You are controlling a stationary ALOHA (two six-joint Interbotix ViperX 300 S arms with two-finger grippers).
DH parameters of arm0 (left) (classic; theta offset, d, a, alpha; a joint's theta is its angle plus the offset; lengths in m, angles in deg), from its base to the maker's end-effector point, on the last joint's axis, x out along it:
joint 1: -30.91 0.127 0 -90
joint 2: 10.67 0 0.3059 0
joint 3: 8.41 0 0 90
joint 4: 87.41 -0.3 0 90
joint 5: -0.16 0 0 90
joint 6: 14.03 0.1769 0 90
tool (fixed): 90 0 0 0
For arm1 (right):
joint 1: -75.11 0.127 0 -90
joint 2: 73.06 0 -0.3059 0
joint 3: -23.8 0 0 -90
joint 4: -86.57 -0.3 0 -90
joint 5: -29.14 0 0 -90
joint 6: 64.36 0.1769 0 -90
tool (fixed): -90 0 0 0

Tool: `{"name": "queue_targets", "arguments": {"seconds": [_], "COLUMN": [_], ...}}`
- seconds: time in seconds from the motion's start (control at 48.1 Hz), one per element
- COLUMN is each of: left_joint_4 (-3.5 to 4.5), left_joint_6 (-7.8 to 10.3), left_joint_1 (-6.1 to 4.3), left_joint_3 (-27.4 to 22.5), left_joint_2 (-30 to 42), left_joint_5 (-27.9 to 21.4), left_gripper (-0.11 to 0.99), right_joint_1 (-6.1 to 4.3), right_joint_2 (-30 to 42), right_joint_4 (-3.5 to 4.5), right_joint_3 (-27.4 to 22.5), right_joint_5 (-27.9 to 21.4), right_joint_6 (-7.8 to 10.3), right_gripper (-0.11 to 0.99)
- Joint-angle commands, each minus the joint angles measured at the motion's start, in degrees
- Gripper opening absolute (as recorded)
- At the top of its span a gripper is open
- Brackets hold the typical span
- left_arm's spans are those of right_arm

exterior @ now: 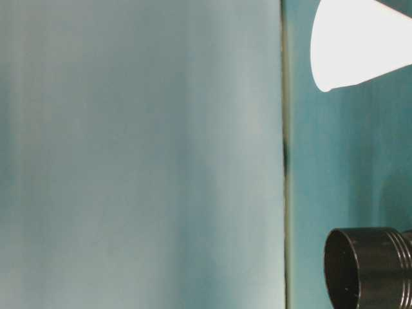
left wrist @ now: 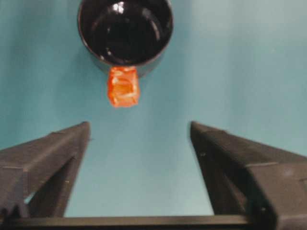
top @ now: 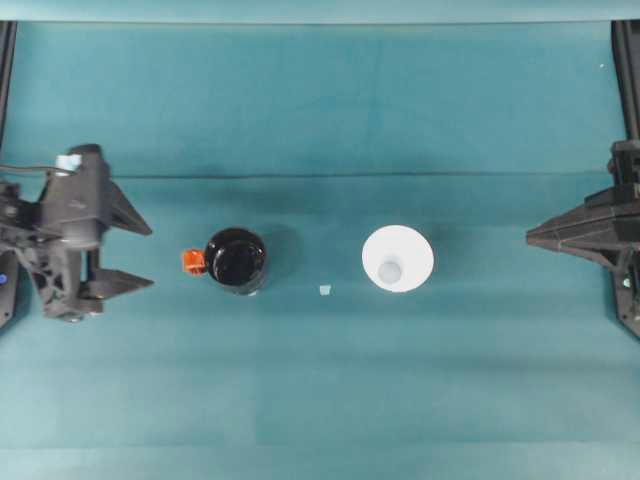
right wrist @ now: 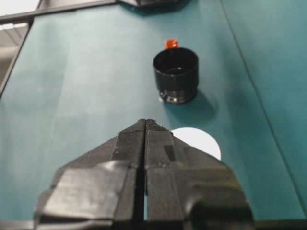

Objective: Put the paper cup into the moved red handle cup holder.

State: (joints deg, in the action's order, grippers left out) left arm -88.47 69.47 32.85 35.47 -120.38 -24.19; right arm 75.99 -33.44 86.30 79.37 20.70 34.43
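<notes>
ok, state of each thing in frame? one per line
paper cup: upright on the table, empty, apart from the holder
red handle cup holder: upright, empty, handle toward the left gripper
left gripper: open, holding nothing
right gripper: shut, holding nothing
small white scrap: lying between cup and holder

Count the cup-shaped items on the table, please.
2: the red handle cup holder, left of centre near the left gripper, and the paper cup, right of centre. Nothing suggests a hidden one.
</notes>
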Motion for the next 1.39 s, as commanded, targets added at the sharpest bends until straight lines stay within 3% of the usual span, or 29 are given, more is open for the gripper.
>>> {"name": "queue_targets", "arguments": {"seconds": [0.0, 0.249, 0.644, 1.371], "left_joint_4": [-0.18, -0.18, -0.26, -0.26], "left_joint_6": [0.35, 0.62, 0.70, 1.67], "left_joint_1": [0.44, 1.05, 2.64, 2.64], "left_joint_3": [-3.2, -6.3, -6.5, -6.8], "left_joint_2": [3.8, 13.6, 16.1, 22.1], "left_joint_5": [0.0, 0.2, 1.6, 5.0], "left_gripper": [0.97, 0.96, 0.96, 0.96], "right_joint_1": [0.18, 0.18, 0.18, 0.18], "right_joint_2": [0.4, 0.4, 0.4, 0.4], "right_joint_4": [-0.09, -0.09, -0.09, -0.09], "right_joint_3": [-1.4, -1.4, -1.4, -1.2], "right_joint_5": [-0.5, -1.4, -1.8, -1.8], "right_joint_6": [0.44, 0.44, 0.44, 0.88], "right_gripper": [-0.11, -0.11, -0.11, -0.11]}}
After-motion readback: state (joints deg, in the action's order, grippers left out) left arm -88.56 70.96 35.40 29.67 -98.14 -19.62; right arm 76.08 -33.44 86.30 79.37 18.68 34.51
